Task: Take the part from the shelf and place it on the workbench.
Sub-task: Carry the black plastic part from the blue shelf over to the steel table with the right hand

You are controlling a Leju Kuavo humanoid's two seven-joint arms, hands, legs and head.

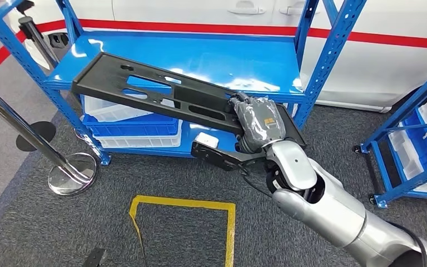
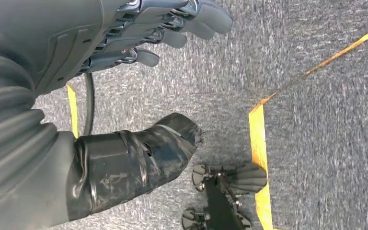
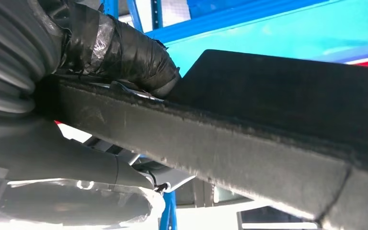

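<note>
The part is a long flat black panel (image 1: 155,92) with slots cut through it. It is tilted over the front edge of the blue shelf (image 1: 239,61), its far end above the shelf board and its near end in my right hand (image 1: 258,125). That hand grips the near end, with the thumb (image 3: 124,52) pressed on the panel (image 3: 278,143) in the right wrist view. My left hand (image 2: 124,72) hangs over the grey carpet with its fingers (image 2: 191,24) spread and nothing in it.
Blue and white bins (image 1: 130,125) sit on the lower shelf level. A chrome stanchion with a round base (image 1: 72,172) stands at the left. A second blue rack (image 1: 417,139) is at the right. Yellow tape (image 1: 183,203) marks a box on the carpet.
</note>
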